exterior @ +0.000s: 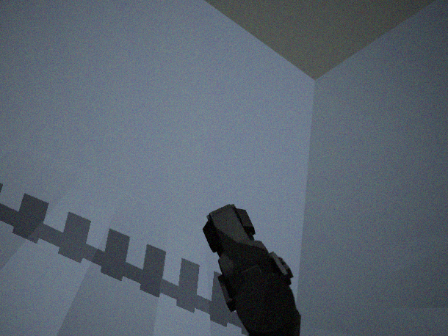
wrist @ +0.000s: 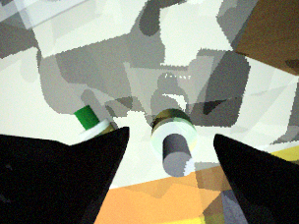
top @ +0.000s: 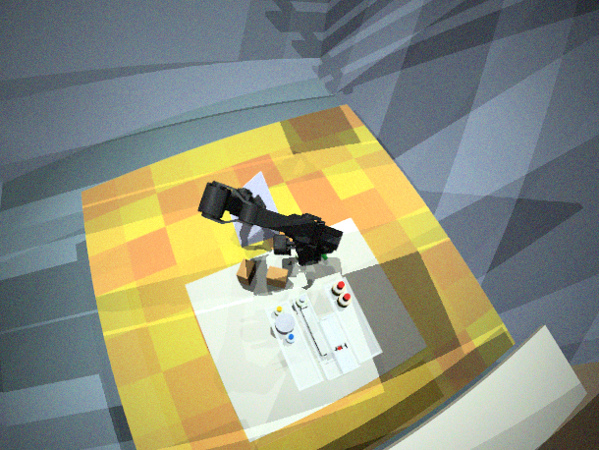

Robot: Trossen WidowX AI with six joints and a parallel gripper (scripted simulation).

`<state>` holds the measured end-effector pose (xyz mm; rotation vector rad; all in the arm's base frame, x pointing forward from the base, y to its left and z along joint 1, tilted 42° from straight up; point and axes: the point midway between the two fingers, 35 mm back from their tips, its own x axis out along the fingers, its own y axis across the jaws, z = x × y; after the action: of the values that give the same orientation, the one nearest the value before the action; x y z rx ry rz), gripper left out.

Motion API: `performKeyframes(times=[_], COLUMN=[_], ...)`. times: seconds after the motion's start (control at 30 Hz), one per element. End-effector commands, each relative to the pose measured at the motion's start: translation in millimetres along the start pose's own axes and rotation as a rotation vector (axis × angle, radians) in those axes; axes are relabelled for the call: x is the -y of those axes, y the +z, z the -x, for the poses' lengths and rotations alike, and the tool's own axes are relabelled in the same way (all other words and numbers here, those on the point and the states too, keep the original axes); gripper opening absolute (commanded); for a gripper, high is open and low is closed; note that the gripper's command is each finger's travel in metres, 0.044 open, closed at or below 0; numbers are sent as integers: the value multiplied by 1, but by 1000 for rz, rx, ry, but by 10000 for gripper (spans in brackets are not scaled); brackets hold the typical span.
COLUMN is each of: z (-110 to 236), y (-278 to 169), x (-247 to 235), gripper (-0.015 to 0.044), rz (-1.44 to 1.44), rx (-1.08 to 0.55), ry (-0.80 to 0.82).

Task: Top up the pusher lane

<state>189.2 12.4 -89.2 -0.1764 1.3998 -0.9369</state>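
Observation:
In the wrist view a loose jar with a grey lid (wrist: 174,143) stands upright on the white mat between my two black fingers. My gripper (wrist: 171,135) (top: 306,259) is open, with a gap on each side of the jar. A second loose jar with a green lid (wrist: 90,121) (top: 324,255) lies on its side by the left finger. In the top view the white lane rack (top: 360,339) lies in front of the arm. A pale-lidded jar (top: 301,299) stands at the near end of its middle lane. The grey-lidded loose jar is hidden under the gripper there.
Two red-lidded jars (top: 342,292) stand in the right lane. Yellow-lidded (top: 278,309) and blue-lidded (top: 290,338) jars and a grey disc (top: 285,323) are in the left lane. Two brown boxes (top: 245,271) (top: 276,277) sit left of the gripper. The exterior view shows only the arm (exterior: 253,279) against bare walls.

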Motion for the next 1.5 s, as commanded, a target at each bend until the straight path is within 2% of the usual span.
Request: performKeyframes(times=[0.0,0.13,0.3,0.47,0.97,1.13,1.47], z=[-1,-1,-1,13,103,103,87], y=[-1,-1,-1,1,0,3,48], x=[2,2,2,-3,-10,-10,-6], gripper=[256,151,118,0,0,0,0], rz=[8,8,8,9,9,17,140], rx=[3,3,3,2,1,-2,-20], ry=[-6,-6,-6,-3,-2,-1,20])
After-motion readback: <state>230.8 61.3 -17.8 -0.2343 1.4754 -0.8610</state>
